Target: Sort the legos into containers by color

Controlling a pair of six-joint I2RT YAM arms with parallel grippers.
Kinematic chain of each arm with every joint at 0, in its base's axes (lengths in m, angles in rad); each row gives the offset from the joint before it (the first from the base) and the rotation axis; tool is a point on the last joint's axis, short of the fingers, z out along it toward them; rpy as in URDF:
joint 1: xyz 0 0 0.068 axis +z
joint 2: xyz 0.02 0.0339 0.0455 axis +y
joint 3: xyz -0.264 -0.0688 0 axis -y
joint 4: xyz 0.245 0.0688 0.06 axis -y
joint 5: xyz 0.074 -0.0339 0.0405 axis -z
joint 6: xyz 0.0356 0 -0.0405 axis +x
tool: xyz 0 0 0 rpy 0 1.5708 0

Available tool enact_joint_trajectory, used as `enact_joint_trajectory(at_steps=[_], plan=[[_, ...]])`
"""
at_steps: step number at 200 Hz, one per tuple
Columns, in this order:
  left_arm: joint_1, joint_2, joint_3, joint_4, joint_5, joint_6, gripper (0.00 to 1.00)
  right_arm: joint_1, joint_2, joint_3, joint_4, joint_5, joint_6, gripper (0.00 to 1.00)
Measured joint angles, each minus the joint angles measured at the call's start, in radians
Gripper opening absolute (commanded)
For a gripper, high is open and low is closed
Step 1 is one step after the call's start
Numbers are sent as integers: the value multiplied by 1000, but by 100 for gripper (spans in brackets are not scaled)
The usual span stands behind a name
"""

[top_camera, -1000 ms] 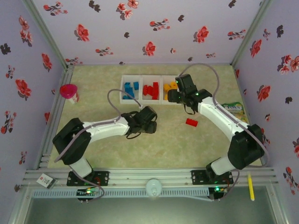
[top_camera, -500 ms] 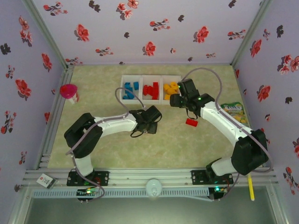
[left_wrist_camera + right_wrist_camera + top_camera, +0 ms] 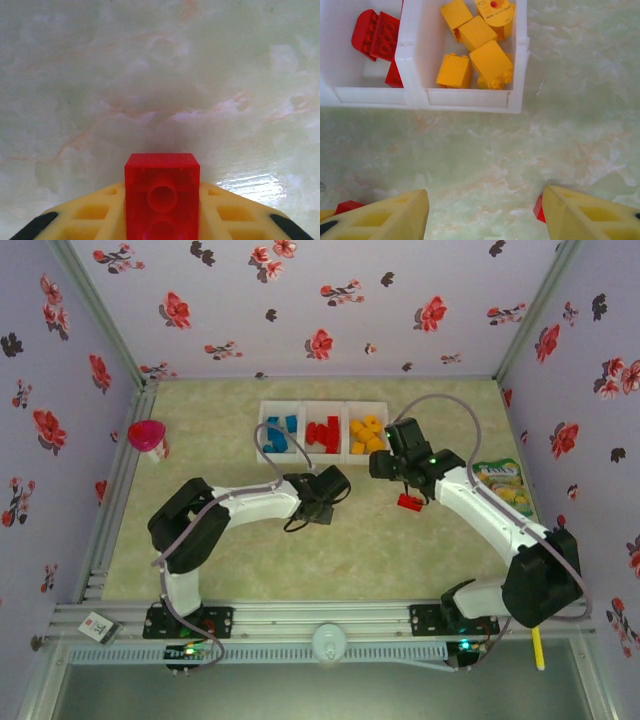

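My left gripper [image 3: 162, 205] is shut on a red lego brick [image 3: 162, 172], which sticks out between the yellow fingers with its hollow underside facing the camera. From above, the left gripper [image 3: 325, 486] hovers mid-table, below the bins. Three white containers stand in a row at the back: blue [image 3: 280, 433], red [image 3: 323, 433] and yellow [image 3: 367, 432]. My right gripper [image 3: 387, 464] is open just in front of the yellow container [image 3: 470, 97]. Another red brick [image 3: 410, 502] lies on the table; its corner [image 3: 538, 208] peeks out beside my right finger.
A pink cup [image 3: 147, 435] stands at the left edge. A green and yellow snack bag [image 3: 500, 480] lies at the right edge. A sliver of red [image 3: 347, 206] shows by my right gripper's left finger. The red container's wall [image 3: 370, 95] adjoins the yellow one.
The left gripper has moved down slightly. The right gripper has drawn back from over the yellow container towards the loose red brick.
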Motion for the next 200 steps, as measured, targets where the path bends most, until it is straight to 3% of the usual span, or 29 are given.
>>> enact_joint_trajectory(at_steps=[111,154,200], plan=[[99,-365,-178,332,-9,349,25,-5,-146,-105,-40,42,42,63],[243,-302,-157,466,49,388,25,-4,-170,-146,-40,38,66,63],[274,-95,66,487,72,417,25,-5,-170,-177,-32,31,92,63]])
